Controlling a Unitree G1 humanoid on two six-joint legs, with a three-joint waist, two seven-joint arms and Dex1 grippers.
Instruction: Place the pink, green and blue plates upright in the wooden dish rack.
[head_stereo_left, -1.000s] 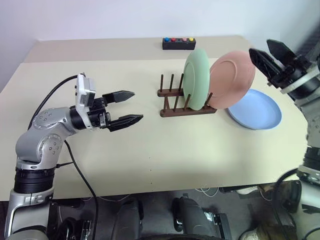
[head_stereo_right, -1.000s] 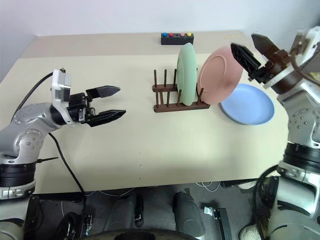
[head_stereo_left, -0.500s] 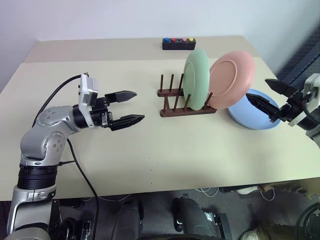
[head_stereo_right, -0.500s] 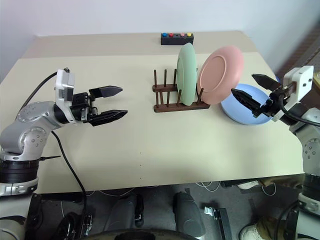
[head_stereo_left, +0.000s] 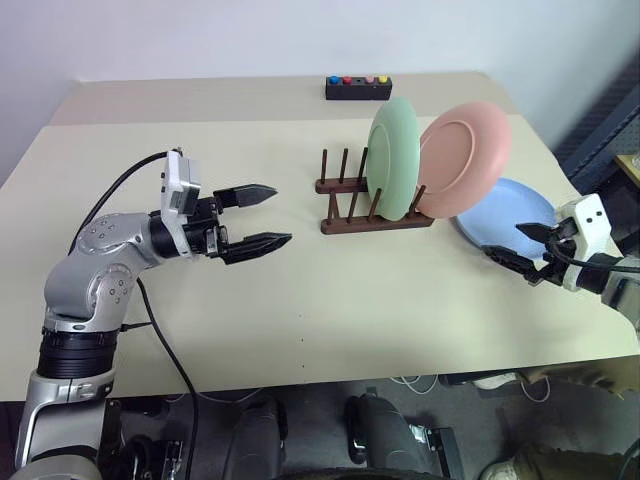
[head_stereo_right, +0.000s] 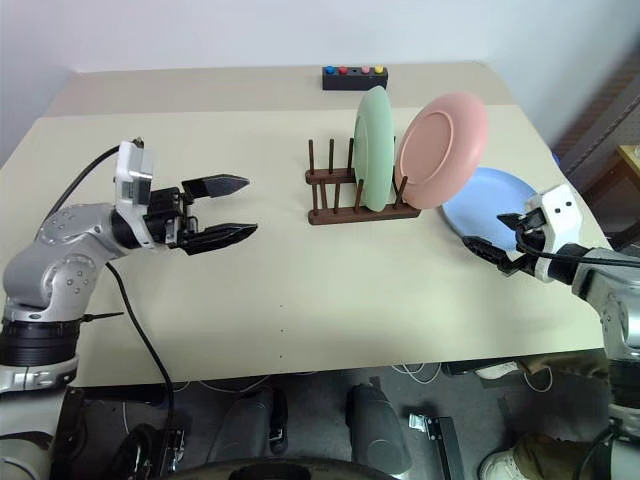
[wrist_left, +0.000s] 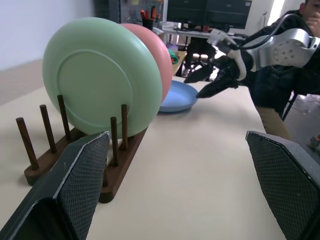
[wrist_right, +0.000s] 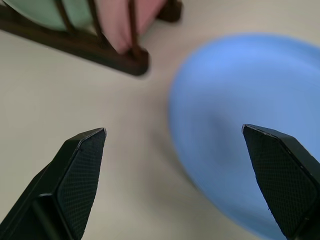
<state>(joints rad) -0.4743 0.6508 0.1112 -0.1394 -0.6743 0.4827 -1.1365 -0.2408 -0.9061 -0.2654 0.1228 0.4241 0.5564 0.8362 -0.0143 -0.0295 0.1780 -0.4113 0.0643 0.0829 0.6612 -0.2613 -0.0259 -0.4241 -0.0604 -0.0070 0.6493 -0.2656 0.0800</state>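
Observation:
The wooden dish rack (head_stereo_left: 350, 224) stands mid-table. A green plate (head_stereo_left: 395, 155) stands upright between its pegs. At the rack's right end a pink plate (head_stereo_left: 465, 155) leans tilted to the right. Just right of the rack, the blue plate (head_stereo_left: 505, 215) lies flat on the table. My right gripper (head_stereo_left: 502, 239) is open and low at the blue plate's near rim, pointing toward it; the right wrist view has the blue plate (wrist_right: 240, 125) between and beyond the fingers. Well left of the rack, my left gripper (head_stereo_left: 283, 213) hovers open and empty, pointing at it.
A small black box with coloured buttons (head_stereo_left: 357, 87) sits at the table's far edge behind the rack. The beige table (head_stereo_left: 330, 300) has bare room in front of the rack. A person sits beyond the table's right end in the left wrist view.
My right gripper has dropped from beside the pink plate's upper edge down to the blue plate's near rim, tilting downward. The left gripper and the plates have stayed put.

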